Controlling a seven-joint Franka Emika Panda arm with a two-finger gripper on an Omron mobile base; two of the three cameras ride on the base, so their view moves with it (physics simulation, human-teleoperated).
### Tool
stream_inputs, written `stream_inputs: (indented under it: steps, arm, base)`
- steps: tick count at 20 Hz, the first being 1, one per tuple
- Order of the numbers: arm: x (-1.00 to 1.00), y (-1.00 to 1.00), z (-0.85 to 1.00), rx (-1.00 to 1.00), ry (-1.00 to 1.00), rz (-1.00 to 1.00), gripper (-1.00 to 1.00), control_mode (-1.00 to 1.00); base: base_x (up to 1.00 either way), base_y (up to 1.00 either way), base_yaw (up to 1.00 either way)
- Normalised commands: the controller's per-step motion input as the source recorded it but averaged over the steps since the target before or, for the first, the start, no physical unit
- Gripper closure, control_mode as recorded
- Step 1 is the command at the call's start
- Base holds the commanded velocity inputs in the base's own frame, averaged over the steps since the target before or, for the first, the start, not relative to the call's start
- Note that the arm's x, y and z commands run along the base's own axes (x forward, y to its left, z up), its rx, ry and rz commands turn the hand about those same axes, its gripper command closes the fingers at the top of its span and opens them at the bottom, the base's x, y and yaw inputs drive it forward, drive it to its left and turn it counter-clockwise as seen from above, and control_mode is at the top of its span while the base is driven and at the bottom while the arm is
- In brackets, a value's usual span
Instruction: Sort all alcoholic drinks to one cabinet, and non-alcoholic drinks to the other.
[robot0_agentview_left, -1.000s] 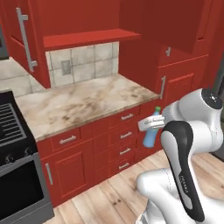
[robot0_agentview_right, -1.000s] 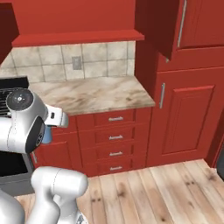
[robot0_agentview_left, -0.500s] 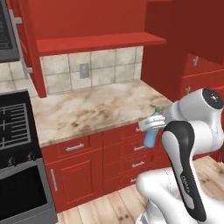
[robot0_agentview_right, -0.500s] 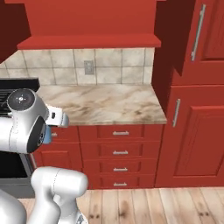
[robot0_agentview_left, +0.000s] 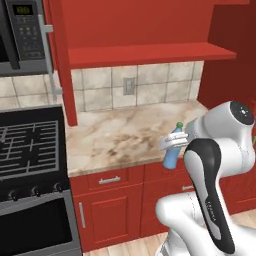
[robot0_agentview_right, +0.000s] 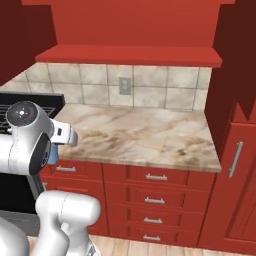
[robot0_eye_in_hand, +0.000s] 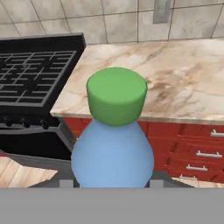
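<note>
A non-alcoholic drink, the translucent blue plastic bottle (robot0_agentview_left: 171, 148) with a green cap (robot0_eye_in_hand: 116, 100), stands upright in my gripper (robot0_agentview_left: 173, 142), which is shut on it. It hangs just in front of the marble counter's (robot0_agentview_left: 120, 135) front edge, a little above the drawers. In the hand view the blue plastic bottle (robot0_eye_in_hand: 113, 154) sits close to the lens between the fingertips. A sliver of the blue plastic bottle (robot0_agentview_right: 52, 155) peeks out beside my arm in the right base view. Above the counter an upper cabinet (robot0_agentview_left: 150, 52) stands open, with its red shelf bare. The alcoholic drinks are out of view.
A black gas stove (robot0_agentview_left: 25, 145) adjoins the counter on the left, with a microwave (robot0_agentview_left: 22, 30) above it. The open cabinet door (robot0_agentview_left: 62, 65) juts out over the counter's left end. Red drawers (robot0_agentview_right: 155, 177) run below, and a tall red cabinet (robot0_agentview_right: 240, 165) closes the right side.
The whole picture has shifted: the base has driven, so the counter and open cabinet stand nearer and more central, with the stove in view. The bottle stays in the shut gripper.
</note>
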Motion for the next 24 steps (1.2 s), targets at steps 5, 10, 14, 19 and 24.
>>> stream_inputs:
  steps: [5,10,14,19,24]
  arm:
    - [0.0,0.0,0.0,0.0,0.0,0.0,1.0,1.0]
    - [0.0,0.0,0.0,0.0,0.0,0.0,1.0,1.0]
    - [0.0,0.0,0.0,0.0,0.0,0.0,1.0,1.0]
    - [0.0,-0.04,0.0,0.01,0.0,0.0,1.0,-1.0]
    - [0.0,-0.09,0.29,0.02,-0.11,0.0,1.0,-1.0]
  base:
    - [0.6,-0.2,0.15]
    - [0.26,-0.26,0.05]
    - [0.17,-0.26,0.0]
    - [0.06,-0.2,0.0]
    - [0.0,0.0,0.0]
